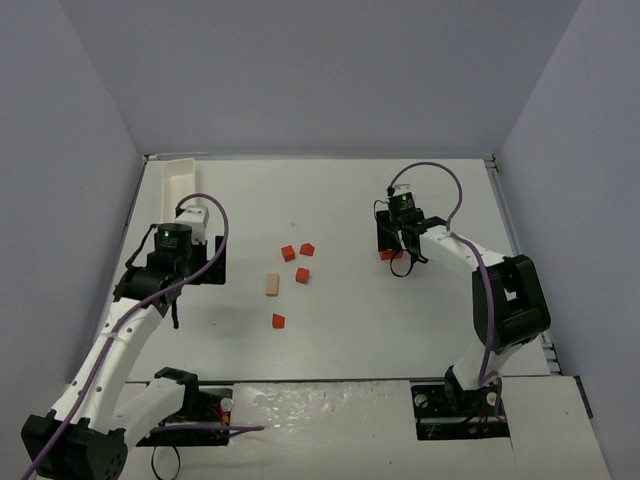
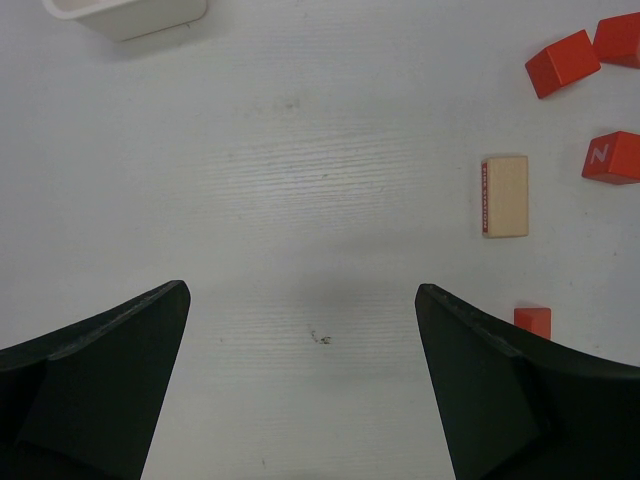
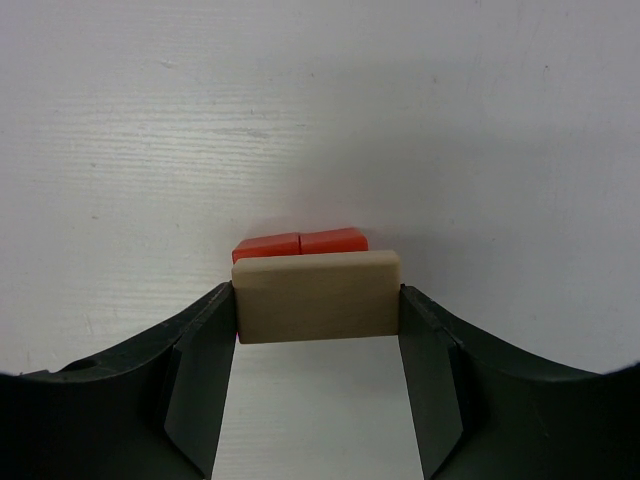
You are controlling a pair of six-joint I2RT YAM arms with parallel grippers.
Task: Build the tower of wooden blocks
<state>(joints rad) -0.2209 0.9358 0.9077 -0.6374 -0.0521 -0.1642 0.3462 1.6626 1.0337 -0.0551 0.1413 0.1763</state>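
One white tray (image 2: 125, 18) near spread left tool (image 2: 302, 300); right tool (image 3: 318, 292) pinches tan block (image 3: 318, 305).

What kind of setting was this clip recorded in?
Probably a lab test cell, not a home or factory: a white table boxed in by plain grey walls, the left arm and right arm bolted at its near edge, and small wooden blocks and a white tray on it.
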